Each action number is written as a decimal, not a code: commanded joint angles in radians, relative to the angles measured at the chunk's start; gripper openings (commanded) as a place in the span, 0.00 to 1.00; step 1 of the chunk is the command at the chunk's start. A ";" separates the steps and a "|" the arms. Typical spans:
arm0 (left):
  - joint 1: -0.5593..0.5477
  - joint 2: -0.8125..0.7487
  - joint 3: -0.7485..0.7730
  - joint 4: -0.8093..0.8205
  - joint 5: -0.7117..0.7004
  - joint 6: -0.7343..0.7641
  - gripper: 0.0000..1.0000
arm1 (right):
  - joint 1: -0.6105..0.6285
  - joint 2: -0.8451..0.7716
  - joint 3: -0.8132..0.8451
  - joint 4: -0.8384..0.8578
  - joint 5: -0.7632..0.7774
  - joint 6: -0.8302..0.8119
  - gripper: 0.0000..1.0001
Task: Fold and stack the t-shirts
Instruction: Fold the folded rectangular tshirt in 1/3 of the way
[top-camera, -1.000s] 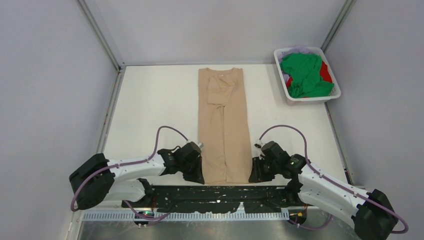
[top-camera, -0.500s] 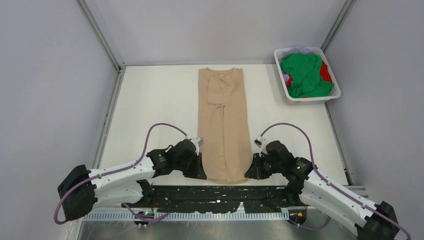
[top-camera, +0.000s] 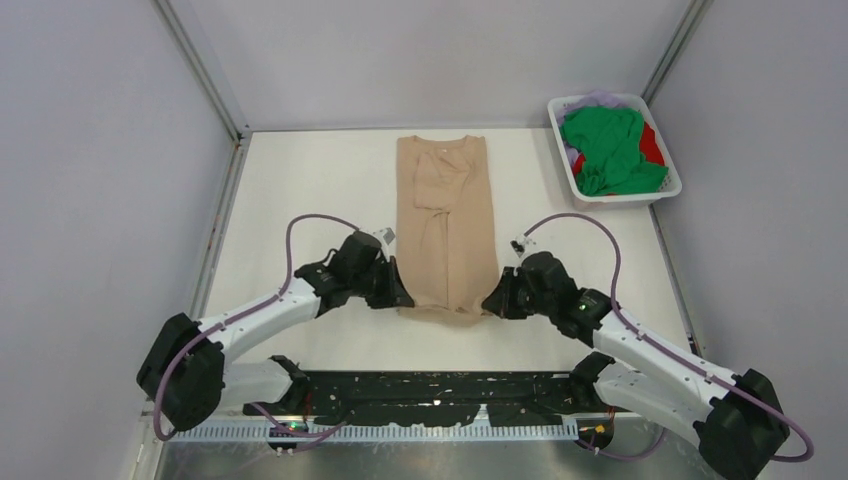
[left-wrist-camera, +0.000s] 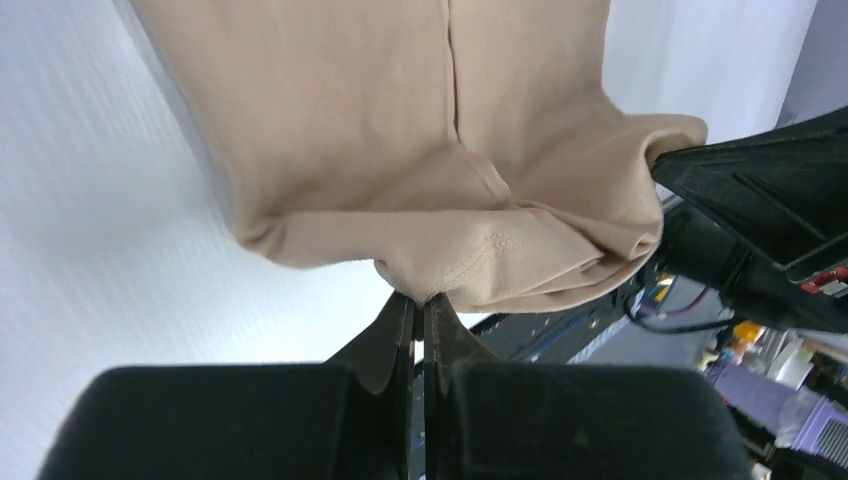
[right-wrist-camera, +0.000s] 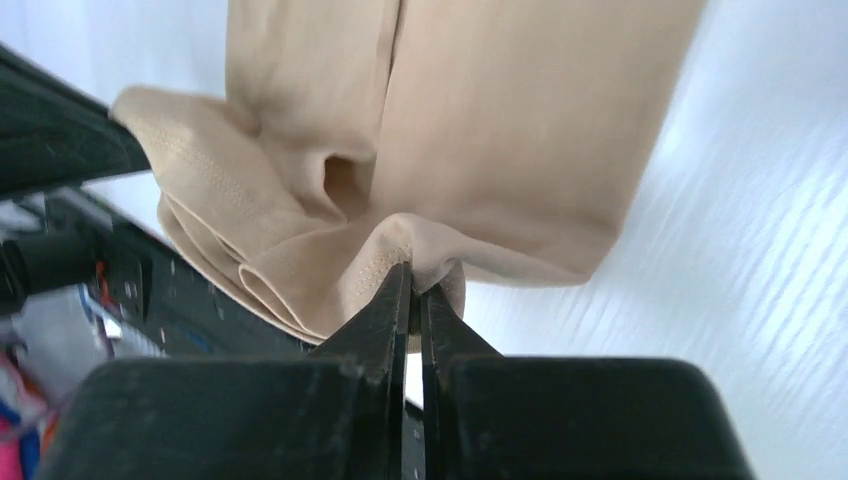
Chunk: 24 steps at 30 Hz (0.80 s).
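Beige-tan t-shirt (top-camera: 447, 215) is lying folded lengthwise down the middle of the table (top-camera: 300, 200), and your left jaws and right jaws are each clenching a near hem corner, holding that end bunched up.

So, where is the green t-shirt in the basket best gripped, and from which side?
I would pinch a raised fold near the middle of the green t-shirt, coming straight down from above. It lies crumpled on top of the heap, over the red t-shirt, and the basket walls close off its sides.
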 joint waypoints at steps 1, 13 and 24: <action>0.112 0.071 0.102 0.094 0.047 0.042 0.00 | -0.074 0.102 0.125 0.116 0.184 0.042 0.05; 0.308 0.386 0.410 0.079 0.148 0.112 0.00 | -0.241 0.399 0.337 0.280 0.167 -0.016 0.05; 0.380 0.613 0.660 -0.025 0.125 0.175 0.00 | -0.325 0.683 0.527 0.331 0.068 -0.071 0.05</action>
